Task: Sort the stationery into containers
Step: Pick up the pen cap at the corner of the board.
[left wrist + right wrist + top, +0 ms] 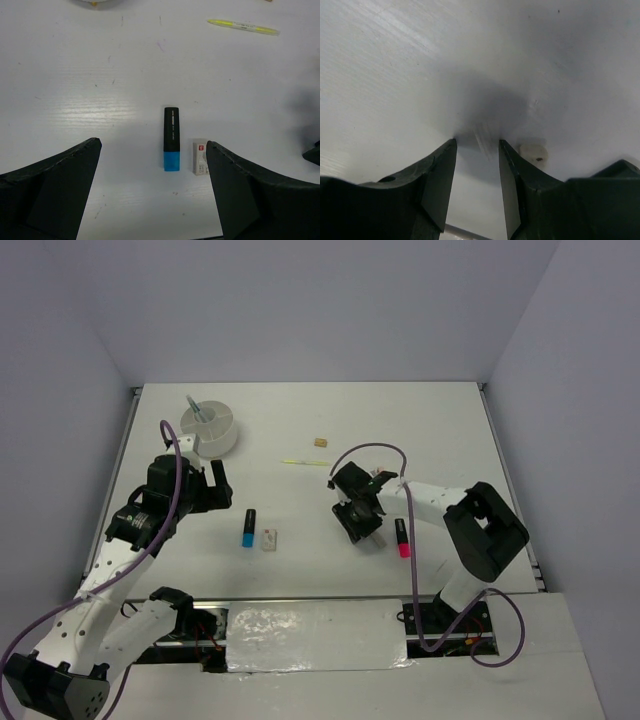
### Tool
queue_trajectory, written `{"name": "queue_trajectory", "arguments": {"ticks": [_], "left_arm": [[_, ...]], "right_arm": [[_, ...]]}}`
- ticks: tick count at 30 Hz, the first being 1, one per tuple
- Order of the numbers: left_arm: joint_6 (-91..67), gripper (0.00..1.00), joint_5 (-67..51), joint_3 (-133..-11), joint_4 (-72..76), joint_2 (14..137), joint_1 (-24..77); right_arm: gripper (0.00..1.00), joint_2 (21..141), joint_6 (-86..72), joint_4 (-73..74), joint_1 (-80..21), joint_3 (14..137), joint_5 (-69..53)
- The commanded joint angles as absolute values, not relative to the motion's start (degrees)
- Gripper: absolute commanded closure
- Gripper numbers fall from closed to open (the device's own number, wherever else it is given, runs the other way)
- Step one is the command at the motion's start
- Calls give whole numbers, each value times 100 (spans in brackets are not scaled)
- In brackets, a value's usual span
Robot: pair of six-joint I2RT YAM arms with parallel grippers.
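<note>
Top and wrist views, sorting in progress. The left gripper (212, 490) is hovering above the table (440, 430) with its jaws spread wide and nothing between them. The blue-and-black marker (171, 138) is lying flat just ahead of it. In the left wrist view the marker is sitting inside the span of the open fingers (55, 190), slightly toward the right one. Its long axis is running straight away from the camera, blue end nearest, and so crosswise to the line along which the jaws close. A straight descent would therefore seem to bring the fingers onto its two long sides. The white eraser (200, 156) is resting just beside the marker on the right, apart from it but close enough to be caught in the same closure. The left arm is clearly the nearer one to the marker. The white cup (212, 430) is standing just beyond that arm, with a grey pen (196, 408) leaning in it. The right gripper (477, 142) is pressing down toward the table, jaws partly closed; a blurred pale streak is showing between the tips, and whether anything is gripped cannot be told. The pink highlighter (402, 538) is lying just beside it, and the thin yellow-green stick (305, 462) and tan eraser (320, 441) lie farther back.
</note>
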State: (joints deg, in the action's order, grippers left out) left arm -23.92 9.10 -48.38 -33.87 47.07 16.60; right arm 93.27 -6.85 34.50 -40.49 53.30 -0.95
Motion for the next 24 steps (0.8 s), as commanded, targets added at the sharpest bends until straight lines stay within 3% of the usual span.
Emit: {"name": "queue_trajectory", "arguments": {"ticks": [1,7,9,13,18,24], "left_arm": [[-2276,1,809,-4975,-3164,4693,1687],[-2276,1,809,-4975,-3164,4693,1687],[-2276,1,791,-4975,-3173,4685,1687],[-2276,1,809,-4983,-3173,4693,1687],[-2285,1,817,-4966,-3173,4702,1687],[-2206,1,318,-4939,-3015,4650,1696]], "right_arm": [[53,9527,-484,3235,-4008,5528,-325],[65,9765,-413,3252,-3999,5564,-510],[76,9695,-439,3278,-3999,5563,-484],[80,9475,-518,3261,-3999,5520,-440],[98,9413,-633,3085,-4008,5414,-457],[100,8817,-1221,2655,-4166,5449,-370]]}}
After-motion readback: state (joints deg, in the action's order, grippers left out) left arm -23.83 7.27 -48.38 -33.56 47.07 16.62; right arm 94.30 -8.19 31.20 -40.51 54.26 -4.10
